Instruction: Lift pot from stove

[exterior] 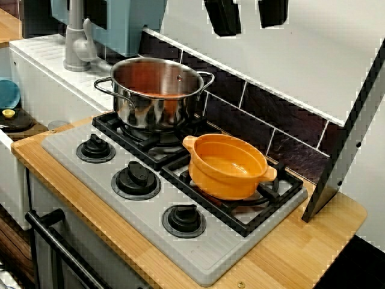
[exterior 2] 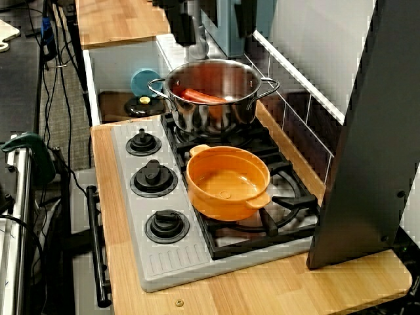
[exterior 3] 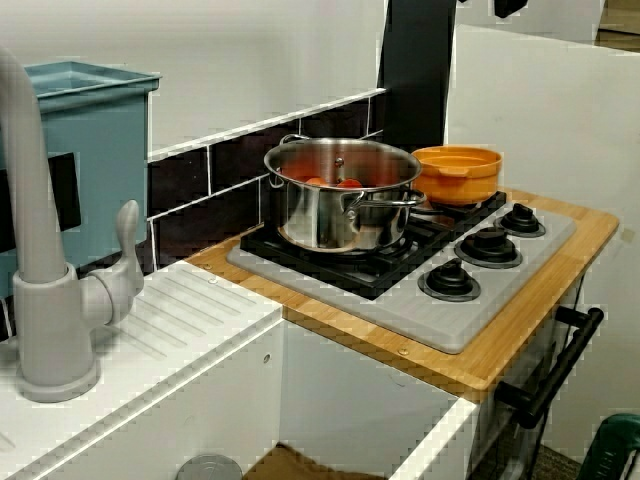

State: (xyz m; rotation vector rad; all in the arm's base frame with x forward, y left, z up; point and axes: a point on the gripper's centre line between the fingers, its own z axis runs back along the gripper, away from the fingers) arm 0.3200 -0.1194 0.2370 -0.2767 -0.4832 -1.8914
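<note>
Orange and glossy, the pot sits on the black burner grate at the right end of the stove, just beside the taller stainless-steel pot, which holds something orange-red. It looks empty, its two stubby handles free, and nothing is touching it. So the lift has not begun: as far as I can judge, the whole job is left, from reaching down to taking hold and raising it clear of the grate. The gripper hangs high above the backsplash, only two dark fingers showing at the top edge with a gap between them, well apart from the pot; they appear spread and hold nothing. I can read no brand, label or writing anywhere, not even on the three black knobs.
</note>
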